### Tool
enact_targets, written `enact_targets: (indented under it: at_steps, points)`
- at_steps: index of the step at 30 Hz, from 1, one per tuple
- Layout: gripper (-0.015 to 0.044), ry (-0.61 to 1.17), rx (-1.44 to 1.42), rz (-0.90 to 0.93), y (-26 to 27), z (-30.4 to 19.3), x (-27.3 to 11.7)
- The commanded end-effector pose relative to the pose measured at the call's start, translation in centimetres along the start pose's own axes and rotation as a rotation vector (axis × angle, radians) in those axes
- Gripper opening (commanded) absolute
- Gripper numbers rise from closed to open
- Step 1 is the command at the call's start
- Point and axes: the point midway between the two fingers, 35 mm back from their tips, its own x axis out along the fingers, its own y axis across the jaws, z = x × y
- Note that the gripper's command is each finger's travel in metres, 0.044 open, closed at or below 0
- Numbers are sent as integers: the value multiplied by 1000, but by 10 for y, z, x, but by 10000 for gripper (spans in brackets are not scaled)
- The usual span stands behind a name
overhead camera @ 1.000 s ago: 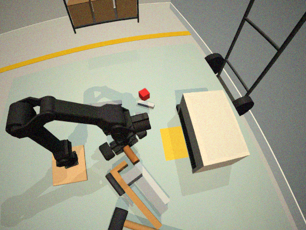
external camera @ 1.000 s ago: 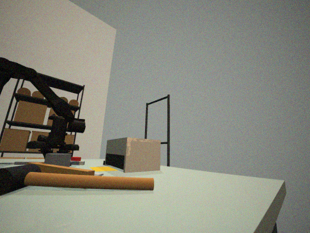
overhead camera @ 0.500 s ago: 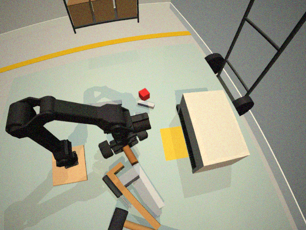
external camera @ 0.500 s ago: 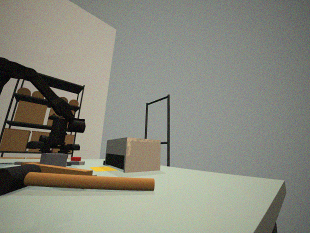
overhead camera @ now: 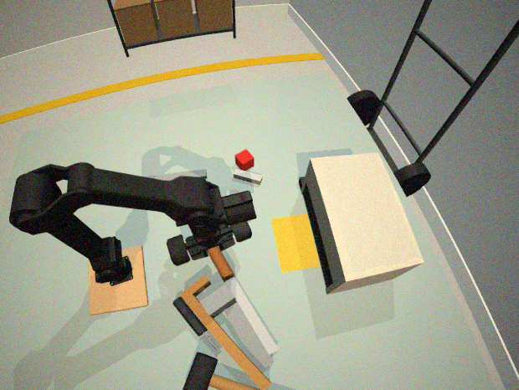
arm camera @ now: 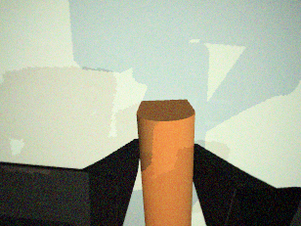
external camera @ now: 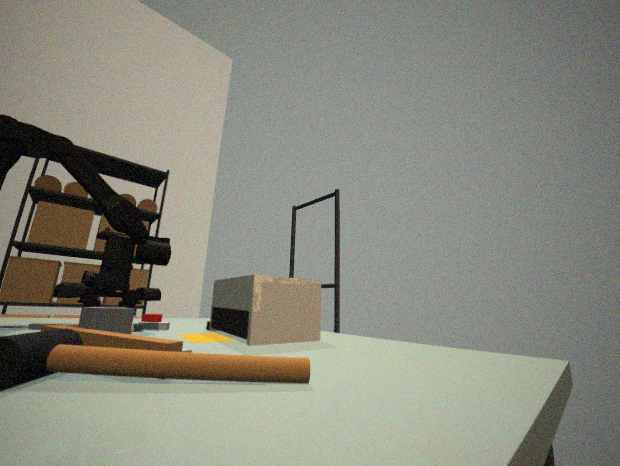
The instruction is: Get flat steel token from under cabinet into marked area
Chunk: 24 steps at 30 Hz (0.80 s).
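The flat steel token is not visible in any view. The white cabinet (overhead camera: 369,213) (external camera: 285,310) has a dark opening along its low front. The yellow marked area (overhead camera: 291,243) (external camera: 205,338) lies before it. My gripper (overhead camera: 214,248) (external camera: 107,302) (arm camera: 164,147) is shut on a round orange-brown handle (overhead camera: 221,264) (arm camera: 167,170). A pale bar (overhead camera: 255,316) and grey panel (overhead camera: 254,341) extend from the handle's far end in the top view; the join is unclear. A grey block face (external camera: 106,319) shows below my fingers. Whether the tool touches the table cannot be told.
An L-shaped wooden stick (overhead camera: 230,343) (external camera: 120,339) lies close beside the grey panel, over a black piece (overhead camera: 190,316). A hammer with a black head (overhead camera: 200,371) lies nearby. A red cube (overhead camera: 244,159) (external camera: 151,317) and short pale bar (overhead camera: 247,177) are farther back.
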Motion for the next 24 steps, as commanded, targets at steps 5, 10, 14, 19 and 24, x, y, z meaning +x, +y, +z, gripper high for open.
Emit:
enact_targets:
  at_steps: [5,10,14,19,24]
  points:
    - [0,9,95,6,2,-3,0]
    - [0,8,135,6,2,-3,0]
    - [0,8,168,6,2,-3,0]
    - [105,1,131,1,0,-1,0]
    - [200,-3,121,-2,-1,0,0]
